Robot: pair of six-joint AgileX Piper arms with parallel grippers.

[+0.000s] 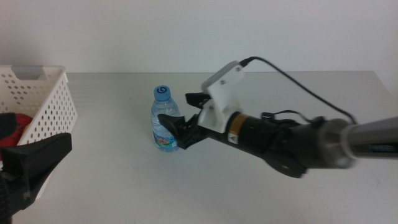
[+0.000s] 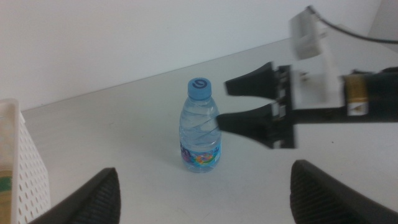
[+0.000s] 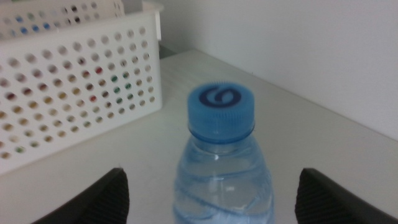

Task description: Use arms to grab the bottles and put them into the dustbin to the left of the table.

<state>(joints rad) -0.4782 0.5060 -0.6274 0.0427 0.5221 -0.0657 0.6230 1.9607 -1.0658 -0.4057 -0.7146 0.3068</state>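
A small clear water bottle (image 1: 164, 118) with a blue cap (image 3: 221, 106) stands upright on the pale table (image 1: 124, 186), a little left of centre. My right gripper (image 1: 173, 107) reaches in from the right and is open. Its jaw tips are level with the bottle's right side, one in front of it and one behind, and nothing is gripped. The white perforated dustbin (image 1: 43, 102) stands at the table's left edge, with a red can (image 1: 17, 122) showing inside. My left gripper (image 2: 205, 169) waits open at the near left, beside the dustbin and facing the bottle (image 2: 200, 130).
Through the dustbin wall (image 3: 74, 93) coloured patches show behind the holes. A black cable (image 1: 298, 84) arcs over the right arm. A white wall runs behind the table's far edge.
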